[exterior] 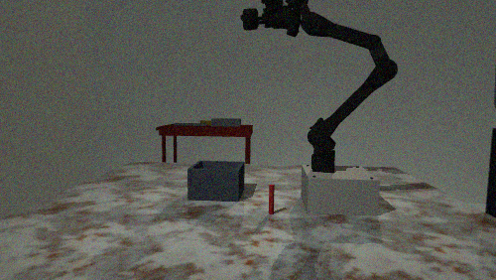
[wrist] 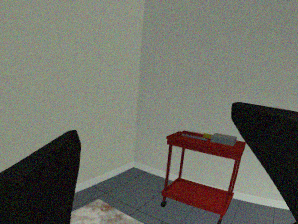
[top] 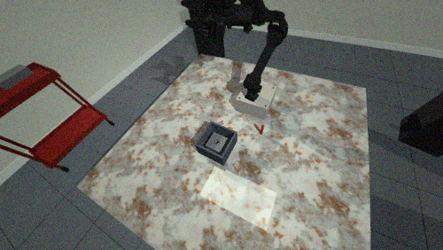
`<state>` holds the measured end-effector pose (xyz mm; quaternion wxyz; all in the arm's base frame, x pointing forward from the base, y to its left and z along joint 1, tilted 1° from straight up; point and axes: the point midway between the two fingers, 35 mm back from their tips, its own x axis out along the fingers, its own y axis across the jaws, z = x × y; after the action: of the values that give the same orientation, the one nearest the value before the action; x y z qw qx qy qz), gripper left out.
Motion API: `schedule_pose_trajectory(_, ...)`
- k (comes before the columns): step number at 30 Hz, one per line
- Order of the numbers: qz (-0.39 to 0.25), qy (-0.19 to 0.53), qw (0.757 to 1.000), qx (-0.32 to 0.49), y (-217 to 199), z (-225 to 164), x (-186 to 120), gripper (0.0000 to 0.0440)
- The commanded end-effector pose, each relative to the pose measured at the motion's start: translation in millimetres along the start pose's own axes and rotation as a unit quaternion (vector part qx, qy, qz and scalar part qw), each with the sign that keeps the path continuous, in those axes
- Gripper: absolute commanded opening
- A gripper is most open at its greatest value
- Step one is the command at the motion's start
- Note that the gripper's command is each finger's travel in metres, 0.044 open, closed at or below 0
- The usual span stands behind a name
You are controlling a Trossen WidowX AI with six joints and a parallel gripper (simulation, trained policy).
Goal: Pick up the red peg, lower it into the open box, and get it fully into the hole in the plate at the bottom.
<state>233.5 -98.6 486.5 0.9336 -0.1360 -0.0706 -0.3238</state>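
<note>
The red peg (top: 261, 129) (exterior: 271, 200) stands upright on the table, between the open box and the arm's base block. The dark blue-grey open box (top: 209, 154) (exterior: 215, 182) sits on the table. The light grey plate (top: 213, 145) with a small dark hole lies at the box's bottom; nothing stands in the hole. My gripper (wrist: 157, 124) is open and empty, with both fingers wide apart in the wrist view. The arm holds it high above the table, far from the peg, and it faces the room's walls rather than the tabletop.
The arm's pale base block (top: 252, 109) (exterior: 342, 196) stands beside the peg. A red cart (top: 66, 133) (exterior: 205, 130) (wrist: 200, 195) with grey items on top stands beyond the marbled table (top: 310, 186) (exterior: 149, 238). A dark object (top: 425, 128) stands off the table's other side.
</note>
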Motion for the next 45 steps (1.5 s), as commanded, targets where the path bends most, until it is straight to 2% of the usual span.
schedule_pose_trajectory(1, 0.040, 0.050, 0.998, 0.023, 30, -28, 5, 0.0440)
schedule_pose_trajectory(12, 0.135, 0.191, 0.968, 0.086, 107, -99, -13, 0.0440)
schedule_pose_trajectory(24, 0.188, 0.366, 0.902, 0.129, 172, -176, -72, 0.0440)
schedule_pose_trajectory(34, 0.174, 0.516, 0.828, 0.131, 196, -235, -142, 0.0440)
schedule_pose_trajectory(45, 0.101, 0.650, 0.747, 0.100, 193, -285, -218, 0.0440)
